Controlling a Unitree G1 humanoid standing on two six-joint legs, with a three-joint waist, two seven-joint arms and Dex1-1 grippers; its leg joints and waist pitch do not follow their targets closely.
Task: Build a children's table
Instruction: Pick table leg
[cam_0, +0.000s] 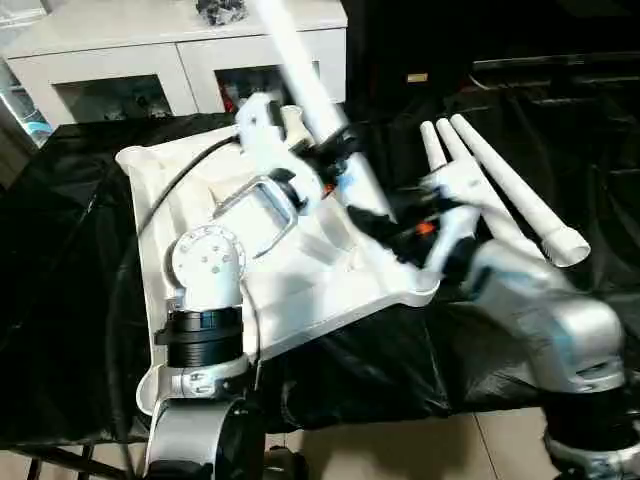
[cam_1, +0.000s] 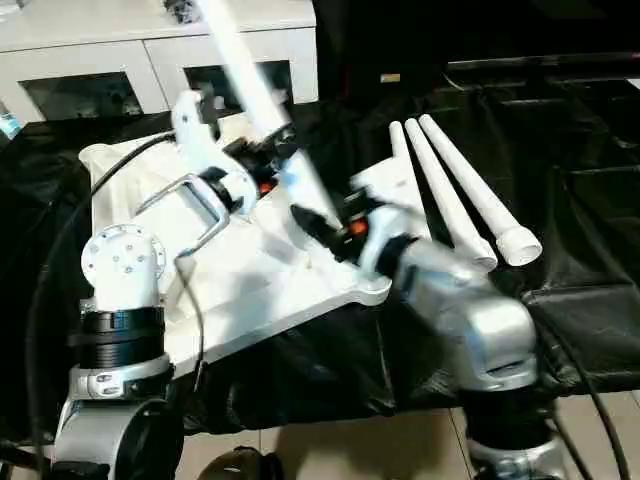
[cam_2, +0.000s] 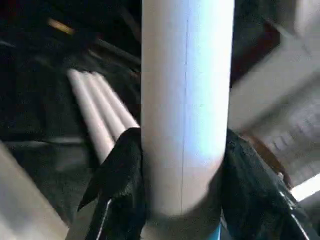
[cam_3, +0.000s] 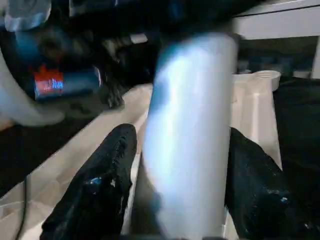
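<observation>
Fingers of left gripper (cam_2: 182, 200) and right gripper (cam_3: 180, 195) both clasp one leg (cam_0: 315, 100) held tilted above the tabletop (cam_0: 300, 290).

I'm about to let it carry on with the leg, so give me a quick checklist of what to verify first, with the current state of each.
1. Left end effector has the leg between its fingers: ok.
2. Right end effector straddles the same leg lower down: ok; firm grip: cannot tell.
3. Leg foot seated in a tabletop socket: not ok, it hangs in the air.
4. Leg upright: not ok, it leans.
5. Spare legs lie clear beside the tabletop: ok.
</observation>
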